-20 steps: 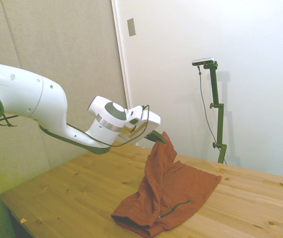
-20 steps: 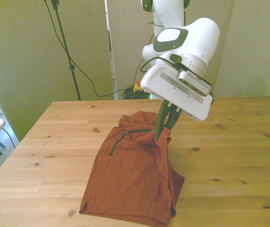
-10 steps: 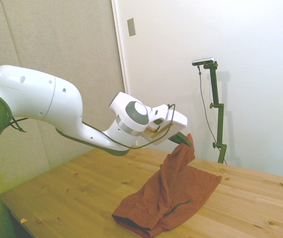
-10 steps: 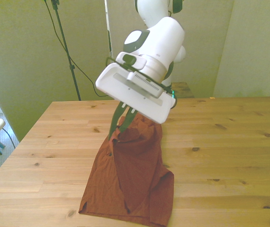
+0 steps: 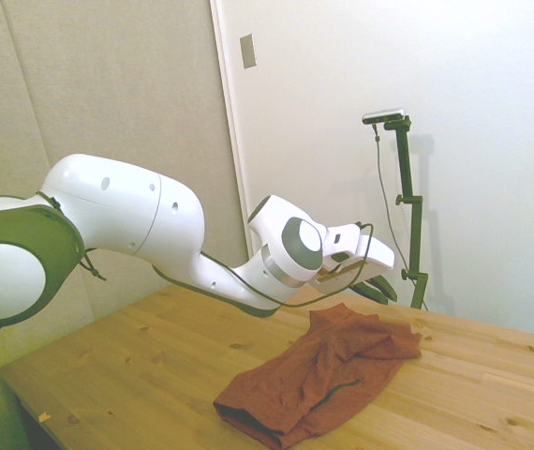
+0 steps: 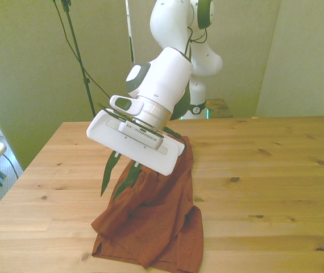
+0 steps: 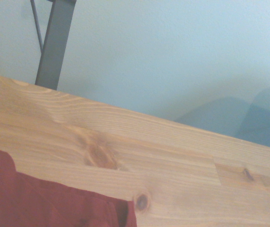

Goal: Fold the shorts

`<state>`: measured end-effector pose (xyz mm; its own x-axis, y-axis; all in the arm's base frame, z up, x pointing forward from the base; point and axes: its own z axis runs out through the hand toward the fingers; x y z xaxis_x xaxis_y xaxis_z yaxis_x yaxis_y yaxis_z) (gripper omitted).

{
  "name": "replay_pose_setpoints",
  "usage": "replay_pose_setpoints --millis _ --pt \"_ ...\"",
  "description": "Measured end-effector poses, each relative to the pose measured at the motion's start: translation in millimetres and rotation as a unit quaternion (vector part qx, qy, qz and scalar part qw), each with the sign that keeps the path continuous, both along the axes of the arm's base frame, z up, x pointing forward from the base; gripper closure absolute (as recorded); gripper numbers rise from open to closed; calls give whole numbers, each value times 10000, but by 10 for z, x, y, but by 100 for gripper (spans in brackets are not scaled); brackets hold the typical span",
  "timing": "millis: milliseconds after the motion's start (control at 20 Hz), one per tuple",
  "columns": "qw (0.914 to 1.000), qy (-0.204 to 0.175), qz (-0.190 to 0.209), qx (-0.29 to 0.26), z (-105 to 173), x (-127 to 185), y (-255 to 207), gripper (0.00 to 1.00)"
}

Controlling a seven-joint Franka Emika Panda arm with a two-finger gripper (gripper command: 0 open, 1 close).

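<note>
Shorts: the shorts lie on the table, doubled over into a rumpled, narrow heap. In the side view they run from a dark-edged waist opening at 7 o'clock up to a bunched end at 1 o'clock. In the front view they sit in the front view's left half of the table, near its 6 o'clock edge.

Fold: one layer is draped over the other, uneven and creased, with a thin dark line showing on the upper cloth in the side view.

Claw: the gripper has its two dark fingers slightly apart and holds nothing. In the side view it hangs just above the shorts' bunched end, at about 1 o'clock from the heap's middle, apart from the cloth.

Arm: the white arm stretches low over the table, its flat white hand tilted down over the shorts in the front view.

Wrist view: a corner of the shorts lies flat on bare wood, with a pale wall beyond the table's edge.
</note>
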<state>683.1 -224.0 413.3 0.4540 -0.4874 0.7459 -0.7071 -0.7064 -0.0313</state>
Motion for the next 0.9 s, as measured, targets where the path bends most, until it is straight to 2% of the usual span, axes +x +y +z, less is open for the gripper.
replay_pose_setpoints --millis 150,250,350,450,550,650,750,850,900 --pt "9998 -36 -68 170 -3 -11 -48 0" --pt "9979 25 100 647 56 -29 35 0" --pt "9921 244 234 1204 185 -133 237 0" --pt "9831 579 268 1715 388 -375 456 0" --pt "9709 1015 224 2155 535 -693 656 0" --pt "9547 1532 147 2546 584 -1008 853 0" --pt "9324 2148 71 2905 588 -1321 980 0" --pt "9080 2683 168 3214 652 -1654 1011 0" --pt "9023 2826 227 3246 709 -1826 1000 0"
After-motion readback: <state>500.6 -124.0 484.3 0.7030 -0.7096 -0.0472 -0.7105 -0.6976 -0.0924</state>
